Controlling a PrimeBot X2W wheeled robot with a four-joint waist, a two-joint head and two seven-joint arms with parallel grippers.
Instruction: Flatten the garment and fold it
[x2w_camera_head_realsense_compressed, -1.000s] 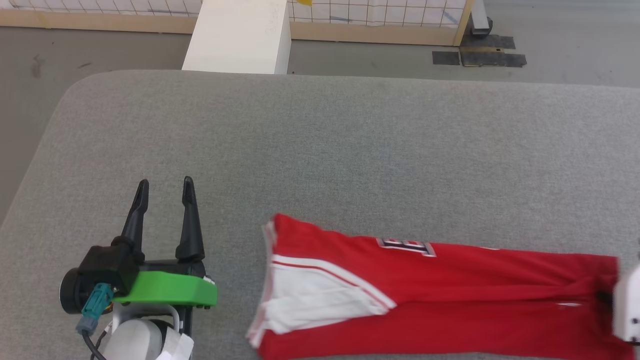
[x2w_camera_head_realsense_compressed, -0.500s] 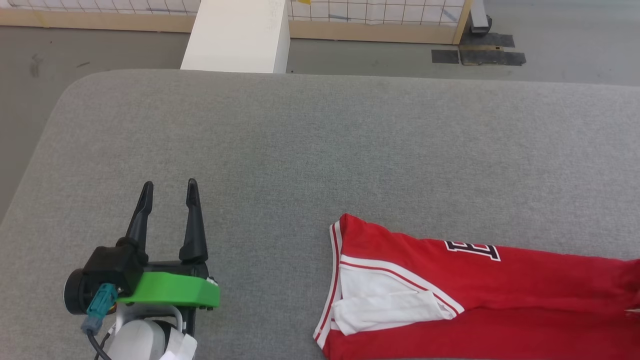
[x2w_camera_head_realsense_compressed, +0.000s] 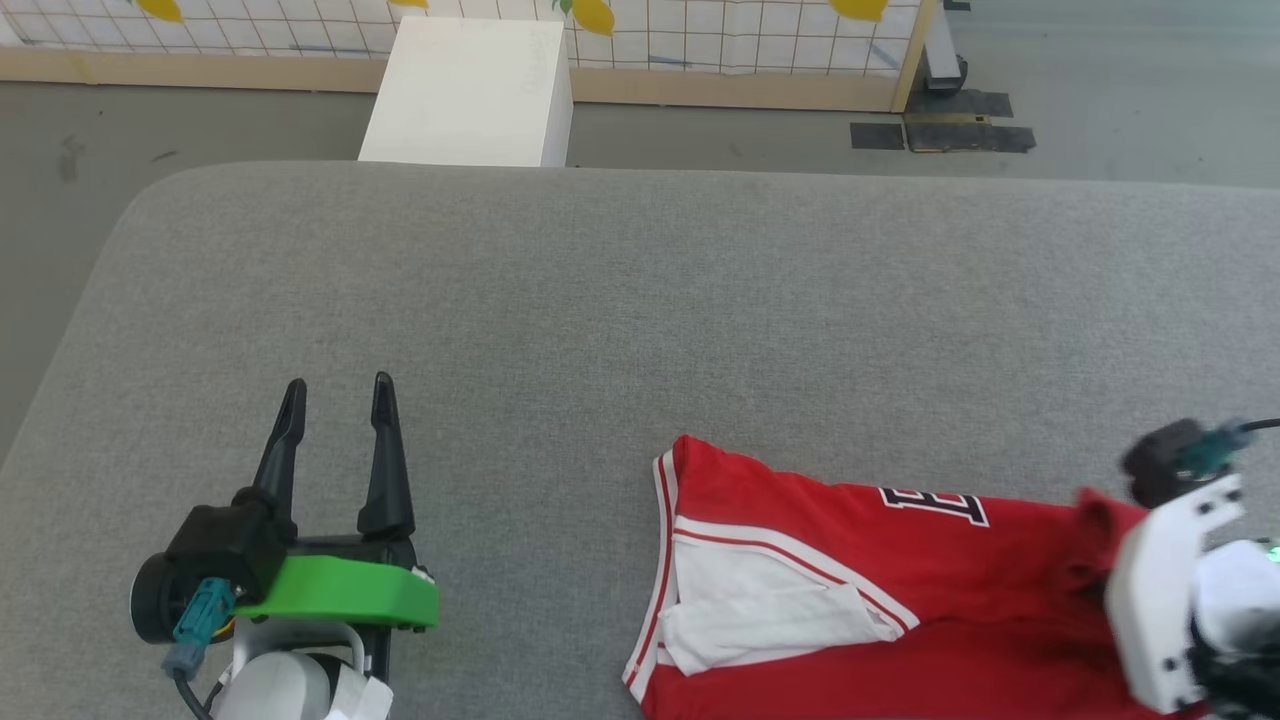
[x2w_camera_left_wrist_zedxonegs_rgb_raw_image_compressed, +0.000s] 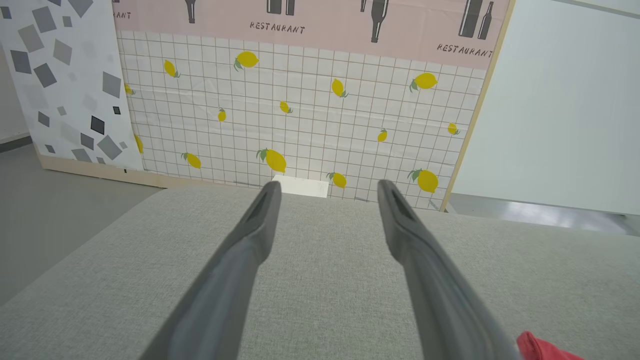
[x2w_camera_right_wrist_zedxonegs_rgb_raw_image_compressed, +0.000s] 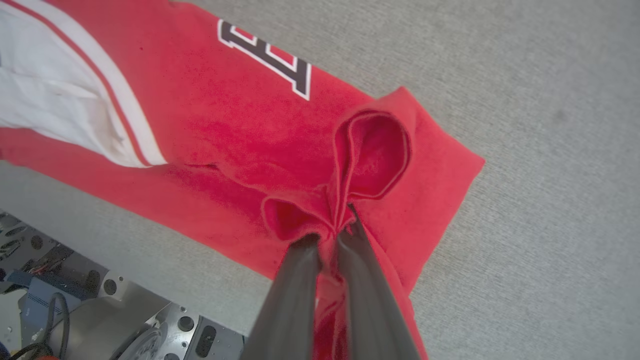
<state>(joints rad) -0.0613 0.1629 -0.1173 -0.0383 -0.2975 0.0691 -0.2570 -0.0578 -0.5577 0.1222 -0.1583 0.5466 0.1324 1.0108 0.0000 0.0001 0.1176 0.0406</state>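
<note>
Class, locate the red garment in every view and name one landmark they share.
Head view: garment lies lower right, on the grey table.
Left wrist view: a red corner at the bottom right edge.
Right wrist view: upper left to centre, a fold pinched in the right gripper.
Shared landmark: the grey table.

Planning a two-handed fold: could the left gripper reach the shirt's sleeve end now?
Probably yes: the left gripper stands open, and only bare grey surface separates it from the garment, sleeve end nearest.

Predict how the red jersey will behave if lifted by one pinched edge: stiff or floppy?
Probably floppy: the garment bunches into loops where the right hand pinches it. Likely to drape and sag; its white sleeve lies creased.
</note>
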